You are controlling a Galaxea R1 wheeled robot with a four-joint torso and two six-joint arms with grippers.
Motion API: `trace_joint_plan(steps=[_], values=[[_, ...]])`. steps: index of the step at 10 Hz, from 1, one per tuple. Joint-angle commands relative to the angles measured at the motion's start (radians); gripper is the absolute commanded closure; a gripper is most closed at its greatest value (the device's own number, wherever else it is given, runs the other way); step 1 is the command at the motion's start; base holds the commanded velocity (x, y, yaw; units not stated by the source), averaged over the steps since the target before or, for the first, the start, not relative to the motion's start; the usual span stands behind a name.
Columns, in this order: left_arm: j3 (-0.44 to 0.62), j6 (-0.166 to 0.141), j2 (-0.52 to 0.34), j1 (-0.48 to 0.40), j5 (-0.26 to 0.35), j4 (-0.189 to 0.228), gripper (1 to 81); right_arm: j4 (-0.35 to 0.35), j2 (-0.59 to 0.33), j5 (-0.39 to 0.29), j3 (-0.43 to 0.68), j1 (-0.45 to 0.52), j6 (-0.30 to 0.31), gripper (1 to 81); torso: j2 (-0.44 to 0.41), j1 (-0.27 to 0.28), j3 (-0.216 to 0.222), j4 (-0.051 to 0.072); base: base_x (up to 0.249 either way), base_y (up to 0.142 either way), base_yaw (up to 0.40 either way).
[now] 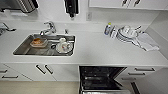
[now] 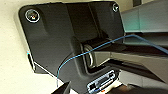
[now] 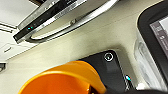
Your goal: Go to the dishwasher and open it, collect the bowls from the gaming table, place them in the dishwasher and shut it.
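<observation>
A long white counter (image 1: pixel 100 50) runs across the kitchen, with a metal sink (image 1: pixel 25 47) set into its left part and a shiny tap (image 1: pixel 48 28) standing just behind the sink. Inside the sink sit an orange dish (image 1: pixel 38 42) and, beside it, a white cup on a white plate (image 1: pixel 63 46). Over on the right side of the counter there is a small bottle (image 1: pixel 108 28), next to it a stack of white plates (image 1: pixel 126 33), and a white cloth (image 1: pixel 147 43) lying just past the plates.
</observation>
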Motion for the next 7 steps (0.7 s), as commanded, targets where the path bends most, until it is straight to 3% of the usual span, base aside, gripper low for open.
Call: trace_joint_plan(steps=[1, 2, 3, 5, 7], values=[[-0.255, -0.001, 0.118, 0.119, -0.295, 0.02, 1.0, -0.003, -0.068, -0.13, 0.093, 0.151, 0.037, 81.1, 0.0, 0.0, 0.0, 0.0, 0.0, 0.0, 0.0], [-0.321, 0.0, 0.136, 0.145, -0.341, 0.017, 1.0, -0.005, -0.063, -0.133, 0.112, 0.197, 0.038, 81.1, 0.0, 0.0, 0.0, 0.0, 0.0, 0.0, 0.0], [-0.398, 0.0, 0.163, 0.173, -0.384, -0.012, 1.0, -0.003, -0.051, -0.162, 0.122, 0.247, 0.049, 81.1, 0.0, 0.0, 0.0, 0.0, 0.0, 0.0, 0.0], [-0.571, 0.0, 0.246, 0.224, -0.404, -0.058, 1.0, -0.008, -0.028, -0.176, 0.139, 0.347, 0.112, 81.1, 0.0, 0.0, 0.0, 0.0, 0.0, 0.0, 0.0], [-0.728, 0.002, 0.337, 0.277, -0.407, -0.052, 1.0, -0.002, -0.007, -0.218, 0.163, 0.436, 0.132, 81.1, 0.0, 0.0, 0.0, 0.0, 0.0, 0.0, 0.0]])
